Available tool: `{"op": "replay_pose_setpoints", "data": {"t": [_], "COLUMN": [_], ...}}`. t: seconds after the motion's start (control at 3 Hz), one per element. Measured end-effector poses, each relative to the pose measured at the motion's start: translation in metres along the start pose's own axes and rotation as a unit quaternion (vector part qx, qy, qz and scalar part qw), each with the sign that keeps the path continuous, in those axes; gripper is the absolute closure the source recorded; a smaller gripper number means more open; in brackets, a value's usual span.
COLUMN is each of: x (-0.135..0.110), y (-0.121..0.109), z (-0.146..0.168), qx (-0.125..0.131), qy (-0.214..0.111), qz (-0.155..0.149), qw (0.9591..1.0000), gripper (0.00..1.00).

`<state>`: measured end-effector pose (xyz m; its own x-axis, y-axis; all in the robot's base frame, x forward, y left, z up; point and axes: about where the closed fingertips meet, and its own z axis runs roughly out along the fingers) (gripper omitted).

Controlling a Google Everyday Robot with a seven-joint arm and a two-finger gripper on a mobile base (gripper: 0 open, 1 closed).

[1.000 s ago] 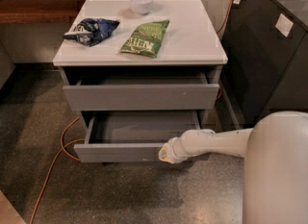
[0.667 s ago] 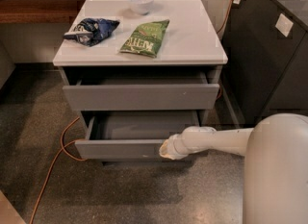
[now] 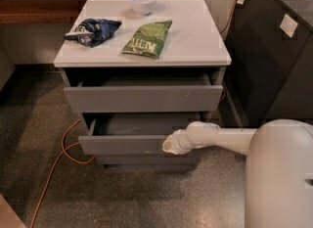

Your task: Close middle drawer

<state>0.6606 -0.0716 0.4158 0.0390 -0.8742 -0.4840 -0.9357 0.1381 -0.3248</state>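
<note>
Cabinet, 3 drawers stacked.
We log gripper before middle drawer front, at its right; bowl behind right bag on top.

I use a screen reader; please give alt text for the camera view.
The robot's gripper sits at the front of the partly open middle drawer of a grey cabinet. On its white top lie a white bowl, a blue bag and a green bag.

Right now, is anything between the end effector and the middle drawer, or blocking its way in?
Nothing visible does. The end effector is at the right front of the middle drawer; its tray's visible part looks bare.
</note>
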Motion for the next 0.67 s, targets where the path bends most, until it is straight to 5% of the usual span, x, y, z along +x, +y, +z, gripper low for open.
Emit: {"op": "replay_pose_setpoints", "data": {"t": [0.67], "x": [0.007], "y": [-0.029], "z": [0.011], "qx": [0.013], "qy": [-0.011], "qz": [0.018], "qw": [0.9997], "gripper": [1.00]}}
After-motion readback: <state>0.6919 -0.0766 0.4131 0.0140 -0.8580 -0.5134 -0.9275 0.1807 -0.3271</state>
